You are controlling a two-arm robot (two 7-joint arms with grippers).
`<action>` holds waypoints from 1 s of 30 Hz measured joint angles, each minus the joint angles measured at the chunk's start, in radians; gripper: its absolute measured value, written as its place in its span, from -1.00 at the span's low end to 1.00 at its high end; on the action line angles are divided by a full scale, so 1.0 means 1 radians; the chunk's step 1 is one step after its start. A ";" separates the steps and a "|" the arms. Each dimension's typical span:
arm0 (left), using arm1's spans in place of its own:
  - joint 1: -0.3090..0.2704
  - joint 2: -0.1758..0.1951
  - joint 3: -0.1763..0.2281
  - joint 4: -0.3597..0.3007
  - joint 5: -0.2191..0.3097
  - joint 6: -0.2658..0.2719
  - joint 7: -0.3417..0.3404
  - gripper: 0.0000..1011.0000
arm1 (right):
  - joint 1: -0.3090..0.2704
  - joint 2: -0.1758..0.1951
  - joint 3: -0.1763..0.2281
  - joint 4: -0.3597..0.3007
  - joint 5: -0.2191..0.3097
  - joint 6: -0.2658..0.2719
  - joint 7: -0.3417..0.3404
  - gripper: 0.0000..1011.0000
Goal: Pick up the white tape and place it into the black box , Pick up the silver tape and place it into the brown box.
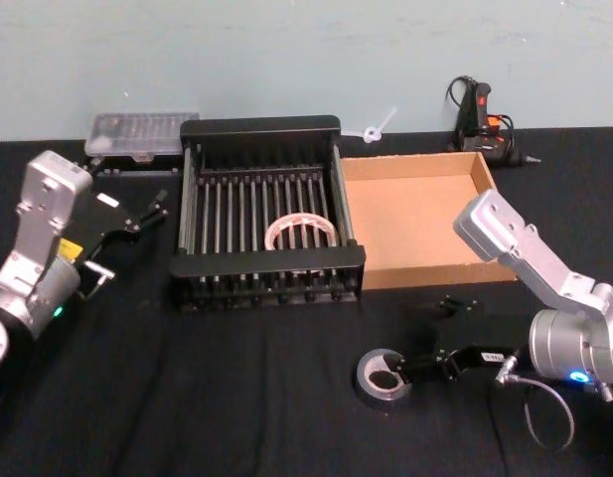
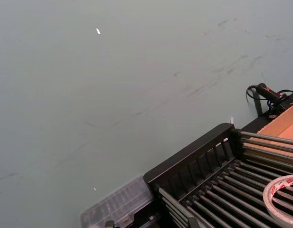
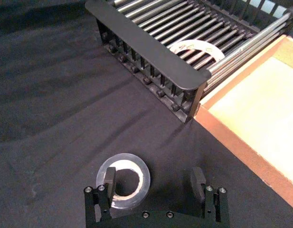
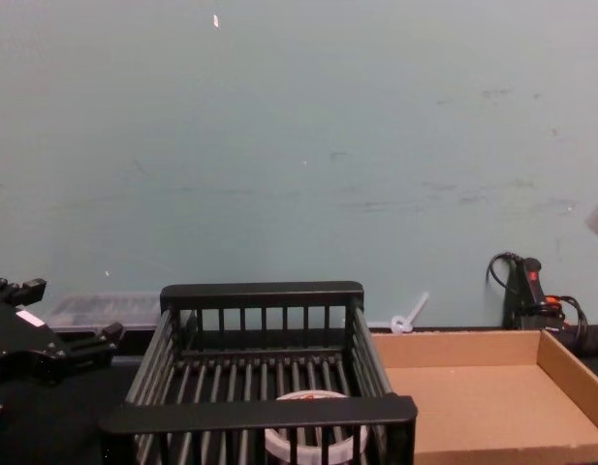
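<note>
Right hand open, 1 finger above silver tape

Black-clothed table w/ black box, brown box, silver tape.

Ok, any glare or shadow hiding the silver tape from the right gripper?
Right wrist view: no glare; the silver tape lies evenly lit on the black cloth, one finger of the open right gripper overlapping its rim. Head view: its top face catches light. The left gripper sits parked beside the black box.
</note>
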 joint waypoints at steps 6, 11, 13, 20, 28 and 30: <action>0.000 0.000 0.000 0.000 0.000 0.000 0.000 0.98 | 0.020 0.001 -0.028 0.017 -0.002 0.003 0.002 0.98; 0.000 0.000 0.000 0.000 0.000 0.000 0.000 0.98 | 0.038 -0.005 -0.048 0.035 -0.006 0.004 0.003 0.98; 0.000 0.000 0.000 0.000 0.000 0.000 0.000 0.98 | 0.046 -0.008 -0.056 0.043 -0.009 0.005 0.004 0.98; 0.000 0.000 0.000 0.000 0.000 0.000 0.000 0.98 | 0.063 -0.018 -0.075 0.067 -0.018 0.006 0.004 0.98; 0.000 0.000 0.000 0.000 0.000 0.000 0.000 0.98 | 0.080 -0.037 -0.086 0.098 -0.027 0.005 -0.001 0.98; 0.000 0.000 0.000 0.000 0.000 0.000 0.000 0.98 | 0.082 -0.041 -0.087 0.102 -0.029 0.005 -0.001 0.98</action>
